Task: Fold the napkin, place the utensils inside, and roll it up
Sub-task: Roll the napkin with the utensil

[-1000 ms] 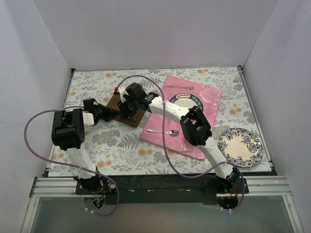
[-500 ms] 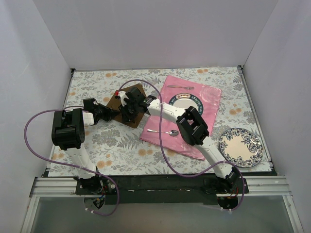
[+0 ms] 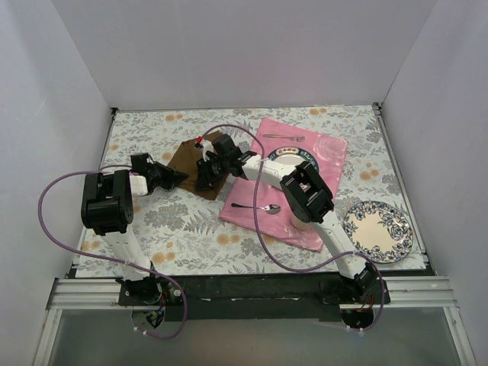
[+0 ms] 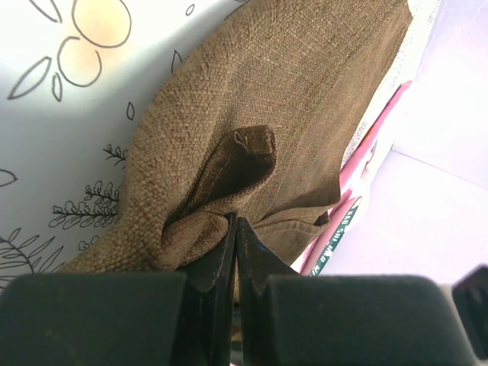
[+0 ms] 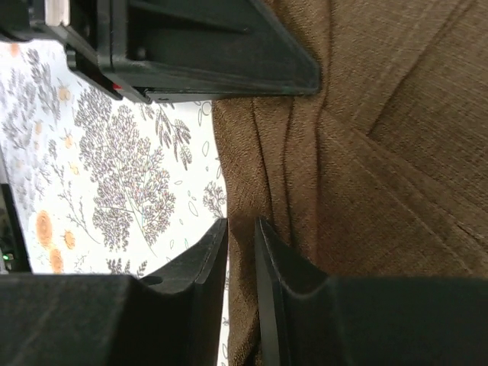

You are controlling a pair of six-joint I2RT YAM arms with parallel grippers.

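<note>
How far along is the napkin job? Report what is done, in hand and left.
Done: nothing complete. The napkin lies bunched, not neatly folded.
In hand: the left tool is clamped on a gathered corner and the right tool pinches its edge, mid-fold.
Left: finish the fold, bring the fork and spoon off the pink mat, then roll.

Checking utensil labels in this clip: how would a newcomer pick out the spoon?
Find the large pink cloth on the floral table. The spoon lies near its near left edge, bowl to the right. The other silver utensil lies at the cloth's far edge instead.
</note>
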